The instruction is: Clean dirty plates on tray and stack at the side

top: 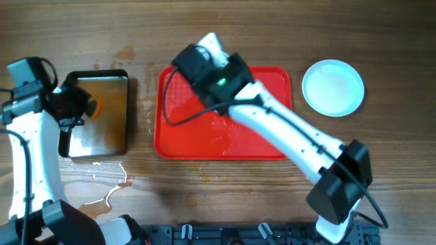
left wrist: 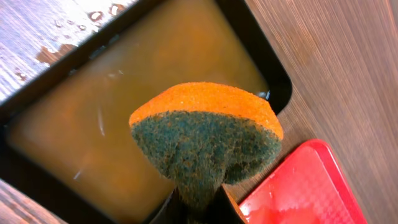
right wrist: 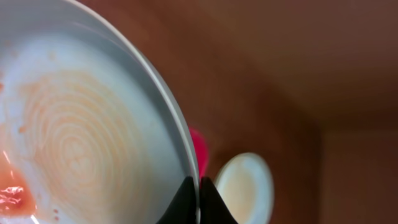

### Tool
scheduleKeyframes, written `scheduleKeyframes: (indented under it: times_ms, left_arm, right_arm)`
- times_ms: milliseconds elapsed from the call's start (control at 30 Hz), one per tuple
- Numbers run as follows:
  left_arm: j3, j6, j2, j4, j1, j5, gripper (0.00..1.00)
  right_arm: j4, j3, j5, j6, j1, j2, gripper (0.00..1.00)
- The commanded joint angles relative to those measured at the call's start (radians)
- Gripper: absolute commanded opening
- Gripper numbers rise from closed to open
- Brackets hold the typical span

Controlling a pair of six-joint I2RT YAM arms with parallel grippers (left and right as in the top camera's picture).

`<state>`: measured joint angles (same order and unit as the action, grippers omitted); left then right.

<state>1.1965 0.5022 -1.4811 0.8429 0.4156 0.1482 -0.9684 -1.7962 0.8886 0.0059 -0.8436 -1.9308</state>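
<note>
- Plate [right wrist: 74, 143], sauce-streaked, hangs over the red tray [top: 177, 136], pinched at its rim by the right gripper [right wrist: 199, 200]; so thin a hold could slip.
- Left gripper [left wrist: 196, 210] clamps a sponge [left wrist: 205, 134] over the pan [left wrist: 261, 59]; scrubbing pressure might twist the plate loose.

the worktop [top: 381, 41] is matt grained wood, wet and shiny near the left. the tray [top: 184, 139] is red plastic, glossy. the pan [top: 102, 133] is black, filled with shiny brownish water. the sponge [left wrist: 205, 134] is orange foam with a rough green face. the plate [right wrist: 81, 137] is smooth, glossy.
</note>
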Motion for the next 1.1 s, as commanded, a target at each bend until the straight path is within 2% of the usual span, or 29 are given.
scheduleKeyframes:
  times_ms: [0,33,67,133,200,300,367,467,567,633,733,800,967,1067]
  left_arm:
    - [0.012,-0.028,-0.002,-0.001,0.027,0.034,0.04]
    - [0.012,-0.028,-0.002,-0.001,0.027,0.034,0.04]
    - [0.012,-0.029,-0.005,-0.001,0.027,0.034,0.04]
    - [0.012,-0.042,-0.006,-0.001,0.027,0.034,0.04]
    - [0.012,-0.051,-0.006,0.0,0.027,0.034,0.04]
    - [0.012,-0.051,-0.006,0.001,0.027,0.034,0.04]
    - [0.012,-0.051,-0.006,0.003,0.027,0.034,0.04]
    - [0.012,-0.051,-0.006,0.003,0.027,0.034,0.04]
    - [0.012,-0.05,-0.006,0.003,0.024,0.047,0.04]
    - [0.012,-0.051,-0.008,-0.002,0.006,0.084,0.04]
    - [0.011,-0.072,-0.008,-0.006,-0.043,0.092,0.04]
    - [0.011,-0.141,-0.008,-0.012,-0.122,0.099,0.04]
    - [0.012,-0.14,-0.008,-0.016,-0.326,0.098,0.04]
    - [0.011,-0.111,-0.011,-0.033,-0.441,0.094,0.04]
  right_arm:
    - [0.082,-0.025,0.315,-0.25,-0.089,0.033,0.04]
    - [0.115,-0.025,0.35,-0.305,-0.109,0.033,0.04]
    - [0.191,-0.025,0.417,-0.42,-0.145,0.033,0.04]
    - [0.281,-0.025,0.46,-0.523,-0.177,0.033,0.04]
    - [0.35,-0.025,0.463,-0.543,-0.2,0.033,0.04]
    - [0.323,-0.025,0.402,-0.412,-0.199,0.033,0.04]
    - [0.238,-0.023,0.309,-0.275,-0.183,0.033,0.04]
    - [0.057,-0.023,0.021,-0.019,-0.113,0.033,0.04]
    - [-0.041,-0.023,-0.319,0.145,0.006,0.033,0.04]
    - [-0.067,-0.018,-0.591,0.226,0.141,0.033,0.04]
    - [-0.042,0.031,-0.887,0.234,0.298,0.032,0.04]
    - [0.019,0.106,-1.018,0.241,0.392,0.032,0.04]
    - [0.235,0.349,-1.048,0.386,0.478,0.029,0.04]
    - [0.382,0.495,-1.051,0.398,0.468,0.029,0.04]
